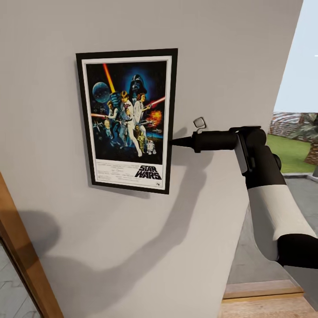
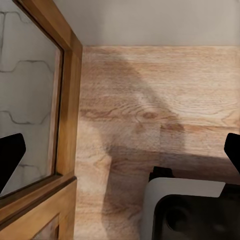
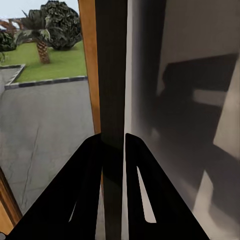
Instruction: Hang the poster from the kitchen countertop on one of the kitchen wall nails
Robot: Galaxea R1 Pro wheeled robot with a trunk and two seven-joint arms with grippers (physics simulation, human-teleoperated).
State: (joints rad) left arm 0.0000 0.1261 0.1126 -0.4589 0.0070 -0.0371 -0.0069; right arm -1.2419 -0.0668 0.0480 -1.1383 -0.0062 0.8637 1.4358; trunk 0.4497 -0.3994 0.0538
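Right now the poster (image 1: 128,120) sits flat against the light-grey wall (image 1: 221,53), upright with a slight tilt, its black frame and white border all in sight and the "STAR WARS" logo at its lower end. The right pincer (image 1: 173,141) reaches sideways to the poster's right edge, a little below mid-height, and its dark tips meet the frame there. In the right wrist view the right pincer (image 3: 114,145) has its two black fingers (image 3: 85,190) clenched on a thin dark edge that runs straight out from between them; this is the poster's frame (image 3: 111,60) seen edge-on, with the wall on one side of it and a wooden door frame (image 3: 88,60), grey paving and green lawn with trees on the other. The right arm (image 1: 274,203), white with black joints, rises from the lower right of the head view and throws a broad shadow on the wall beneath the poster.

The left pincer (image 2: 120,155) hangs over a wooden floor (image 2: 165,100), its black fingertips (image 2: 10,155) far apart at the two edges of the left wrist view, released and holding nothing. Beside it stands a wooden door with a glass pane (image 2: 30,90), and part of the robot's white and black base (image 2: 190,210) lies under it.
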